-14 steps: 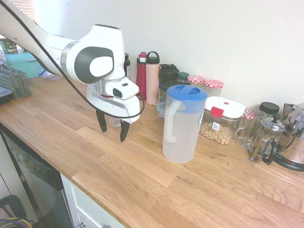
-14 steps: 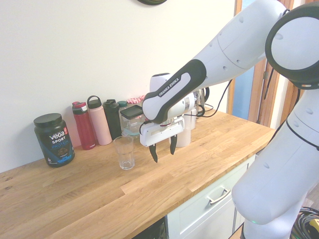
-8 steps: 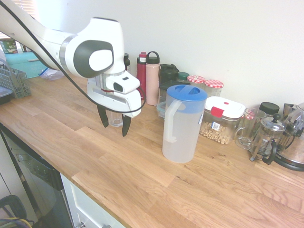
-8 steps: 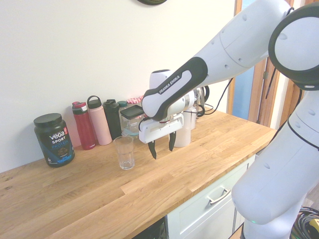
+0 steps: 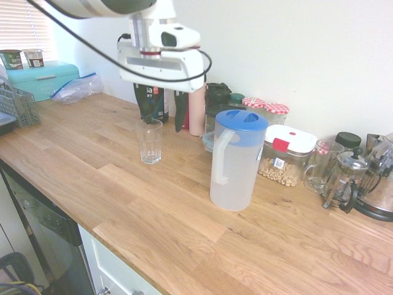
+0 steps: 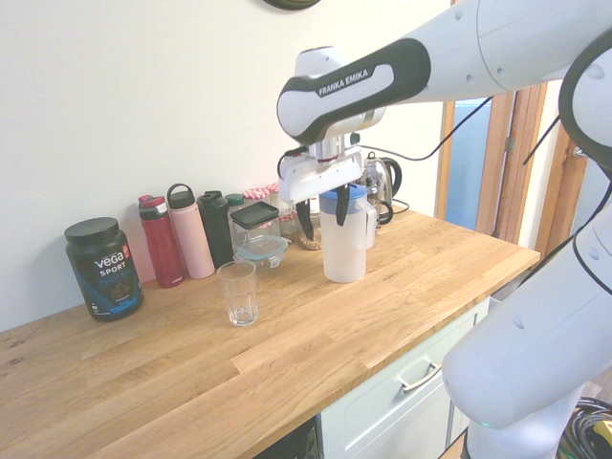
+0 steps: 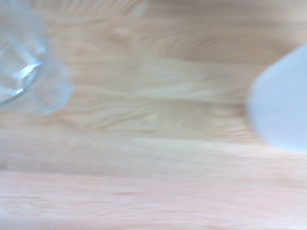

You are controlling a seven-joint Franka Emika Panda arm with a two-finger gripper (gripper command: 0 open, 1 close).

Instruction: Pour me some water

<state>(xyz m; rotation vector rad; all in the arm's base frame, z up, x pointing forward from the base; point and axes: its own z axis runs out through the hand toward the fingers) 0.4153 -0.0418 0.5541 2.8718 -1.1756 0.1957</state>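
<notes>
Gripper point(image 5: 161, 107), fingers apart and empty, hangs high above the counter point(image 5: 153, 209) between glass point(image 5: 150, 141) and jug point(image 5: 235, 160); both stand upright and well apart, leaving room to grasp the jug's handle

Translucent white plastic jug point(image 5: 235, 161) with blue lid; clear ribbed drinking glass point(image 5: 149, 141), apparently colourless; striped honey-brown wooden countertop point(image 5: 184, 227).

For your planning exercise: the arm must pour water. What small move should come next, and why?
Probably carry the open, empty gripper sideways and down toward the handle of the blue-lidded pitcher. It hangs raised above the counter, holding nothing, while the glass stands upright and looks empty, so the pitcher must be grasped first.
</notes>
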